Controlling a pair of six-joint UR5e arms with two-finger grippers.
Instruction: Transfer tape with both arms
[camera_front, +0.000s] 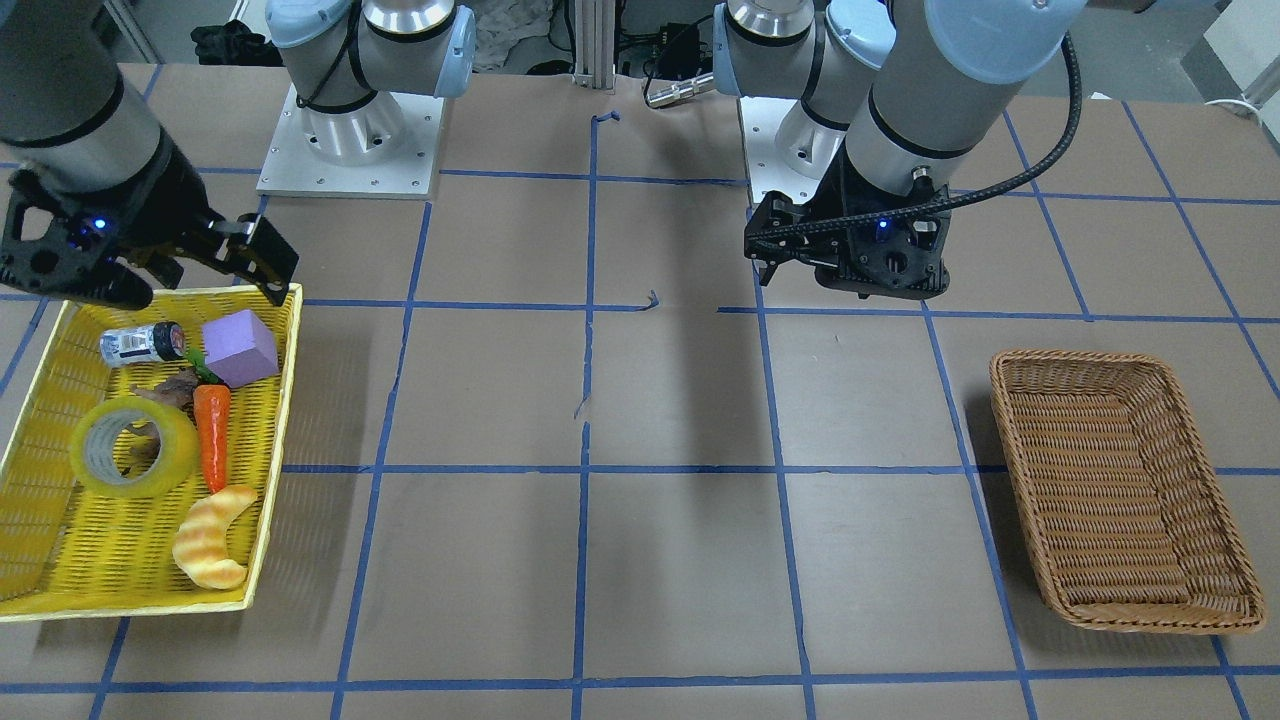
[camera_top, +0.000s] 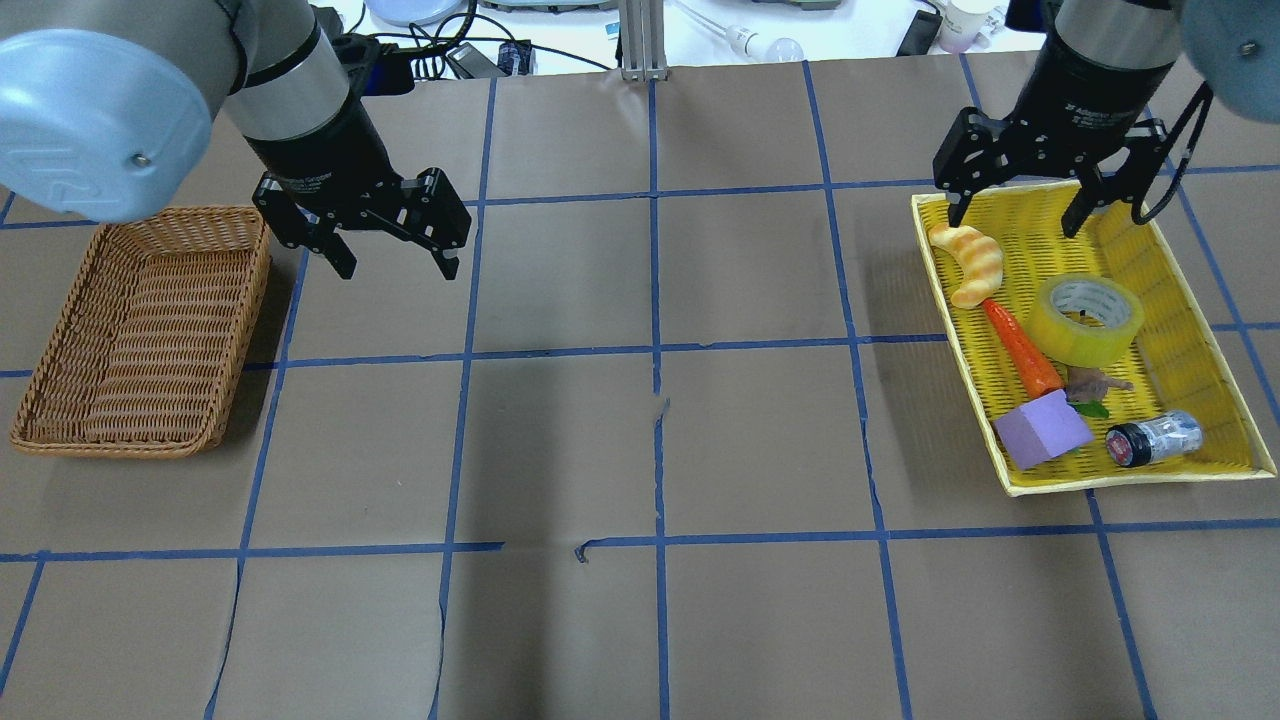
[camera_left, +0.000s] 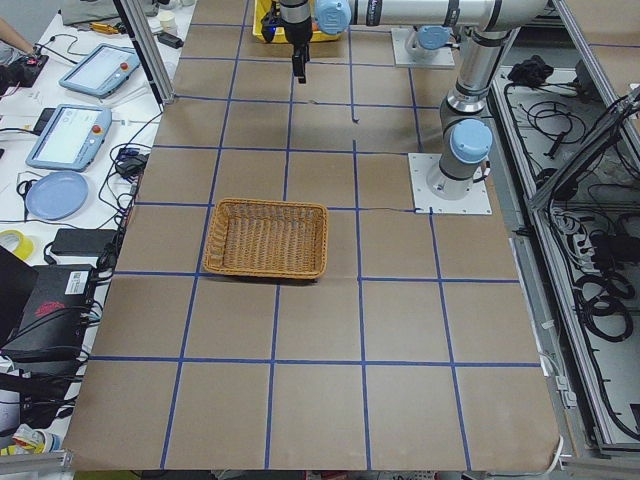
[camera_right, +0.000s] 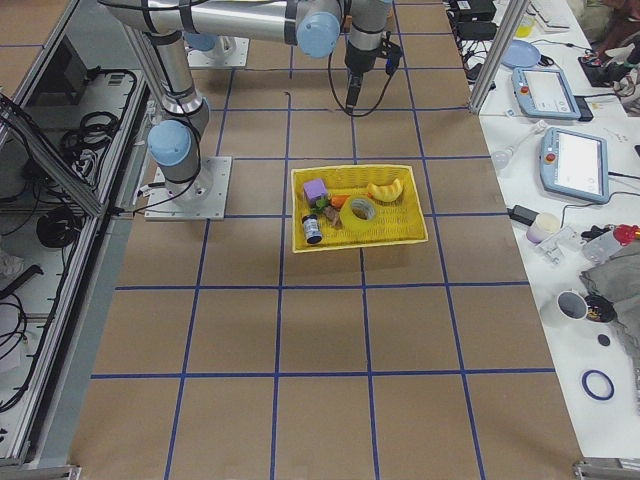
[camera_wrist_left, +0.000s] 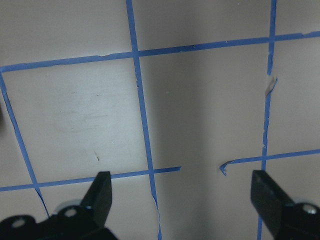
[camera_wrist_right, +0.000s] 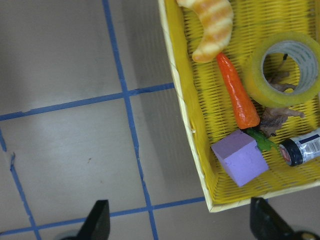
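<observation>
Tape (camera_top: 1075, 345): lies flat, hole up, in the yellow basket (camera_top: 1190, 330) on the robot's right side of the tabletop (camera_top: 560, 450). No hand touches it.

Carrot toy (camera_top: 1020, 350): touches the tape's side that faces the table's centre and runs lengthwise down the basket. A small brown item with a green leaf (camera_top: 1095, 385) sits at the carrot's thick end, just beside the tape; too small to identify.

Croissant toy (camera_top: 968, 262): at the basket's end away from the robot, near the carrot's tip.

Purple block (camera_top: 1042, 428) and a small dark-capped bottle (camera_top: 1152, 440) on its side: at the basket's end nearest the robot, close together.

Right hand (camera_top: 1015, 222): fingers spread wide, holding nothing. It hangs above the basket's edge that faces the table's centre, apart from the tape. The right wrist view shows both fingertips (camera_wrist_right: 97, 222) well apart, with the basket's contents beyond them.

Left hand (camera_top: 397, 268): fingers spread wide and holding nothing, over bare tabletop well away from the brown wicker basket (camera_top: 140, 212). The left wrist view shows only brown paper and blue grid lines between the fingers.

Both baskets are well apart, at opposite ends of the tabletop.
</observation>
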